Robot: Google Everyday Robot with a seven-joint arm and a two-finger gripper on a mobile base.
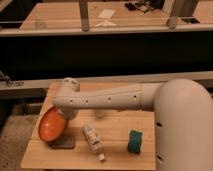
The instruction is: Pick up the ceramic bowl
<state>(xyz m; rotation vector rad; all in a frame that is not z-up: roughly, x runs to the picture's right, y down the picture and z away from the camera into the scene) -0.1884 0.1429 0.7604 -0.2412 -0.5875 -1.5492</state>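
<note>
Camera view: gripper (65, 119) by tilted orange ceramic bowl (50, 126), open/closed unclear; bottle (93, 139) w/ unreadable label

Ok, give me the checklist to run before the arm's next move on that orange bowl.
1. Ceramic bowl in view at the left end of the table: ok.
2. Bowl level: not ok, it is tilted up with its opening towards the camera.
3. Gripper at the bowl: ok, at the arm's end, right beside the rim.
4. Hold on the bowl secure: cannot tell, the contact is hidden.
5. Bottle out of the way: ok, lying apart to the bowl's right.
6. Green sponge out of the way: ok, farther right.
</note>
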